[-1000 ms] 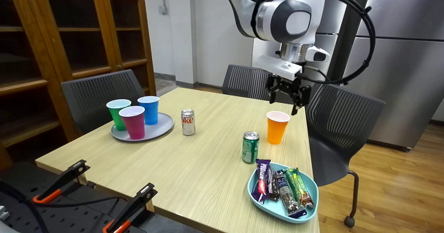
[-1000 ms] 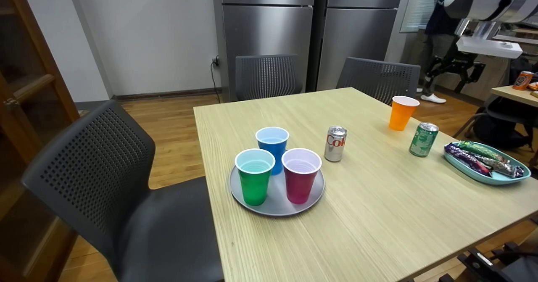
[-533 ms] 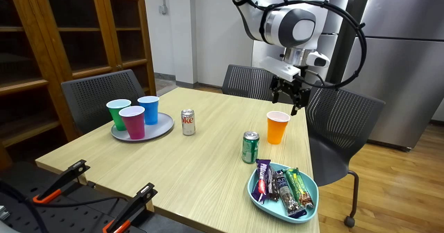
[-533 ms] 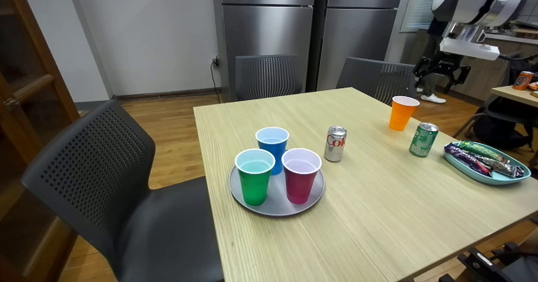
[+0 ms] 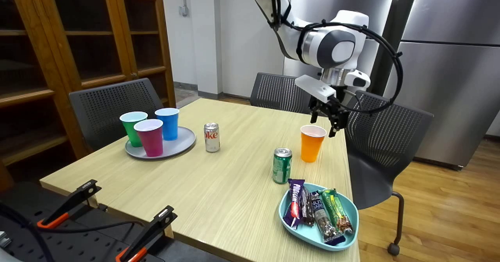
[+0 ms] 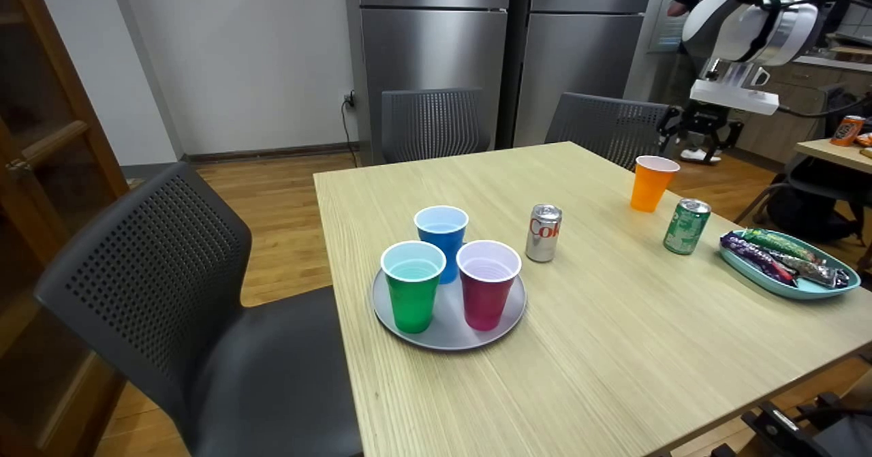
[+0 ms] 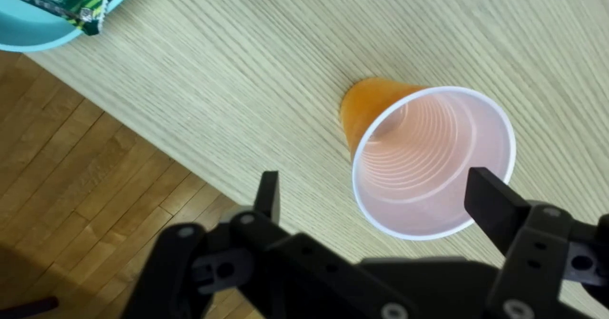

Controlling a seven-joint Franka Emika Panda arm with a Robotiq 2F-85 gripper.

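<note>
1. Your landmark is the orange cup [image 5: 311, 148], standing on the worktop [image 5: 226, 191] close to an edge, with a dark chair [image 5: 369, 188] just beyond that edge.
2. Your fingers [image 7: 495, 209] are spread wide and hold nothing. They hang close to the cup's rim; in the wrist view one of them overlaps its mouth, though you cannot be sure whether they touch it.
3. As far as you can judge progress, your fingers are placed near the cup, but gripping and lifting it are not done.
4. The cup stands upright: long axis vertical, wide white-rimmed mouth pointing up, narrower base down.
5. Near the cup is a green can [image 5: 282, 168]; farther from the cup, past that can, sits a teal bowl [image 5: 308, 235] of wrapped bars [image 5: 295, 197].
6. Well apart from the cup stands a silver can [image 5: 211, 141]; farther still from the cup lies a gray plate [image 5: 185, 141] bearing a green cup [image 5: 132, 132], a blue cup [image 5: 168, 125] and a magenta cup [image 5: 151, 141].
</note>
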